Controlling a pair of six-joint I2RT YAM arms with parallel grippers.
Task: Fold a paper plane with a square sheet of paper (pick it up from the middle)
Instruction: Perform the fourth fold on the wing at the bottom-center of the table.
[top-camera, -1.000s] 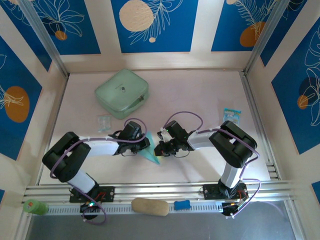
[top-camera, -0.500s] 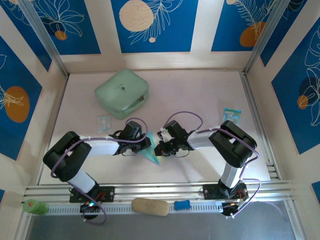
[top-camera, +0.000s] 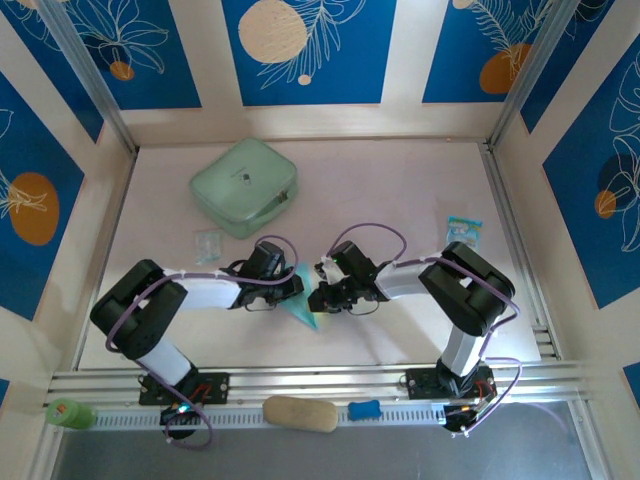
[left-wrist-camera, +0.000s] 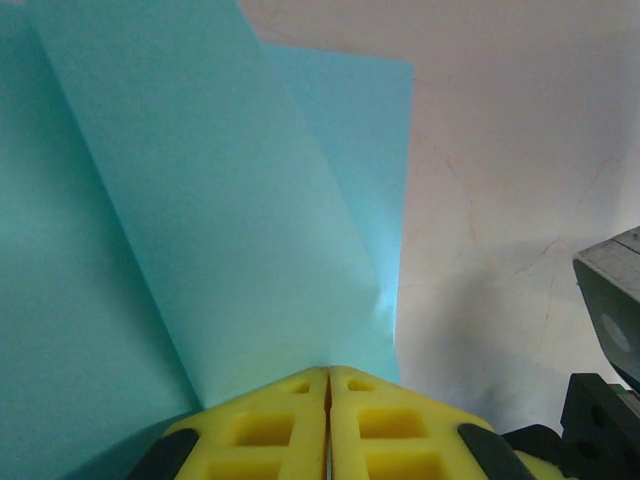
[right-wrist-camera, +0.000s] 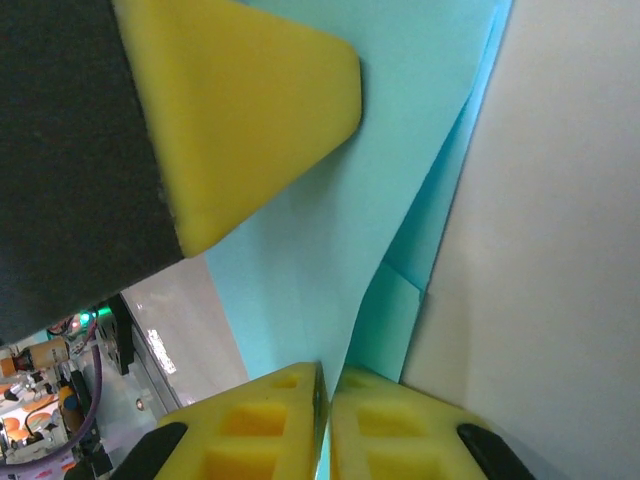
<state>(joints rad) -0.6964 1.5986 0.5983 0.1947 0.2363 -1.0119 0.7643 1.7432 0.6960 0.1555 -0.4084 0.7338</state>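
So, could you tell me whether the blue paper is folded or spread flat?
Folded: the paper shows overlapping creased layers tapering to a point.

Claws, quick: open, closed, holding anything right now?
Left claw: closed, pinching the paper plane at its tips.
Right claw: closed, apparently pinching a fold of the paper plane.

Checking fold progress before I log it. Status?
Left gripper shut on paper plane. Right gripper shut on it too. Plane part-folded, between them. Mint-green case well clear.
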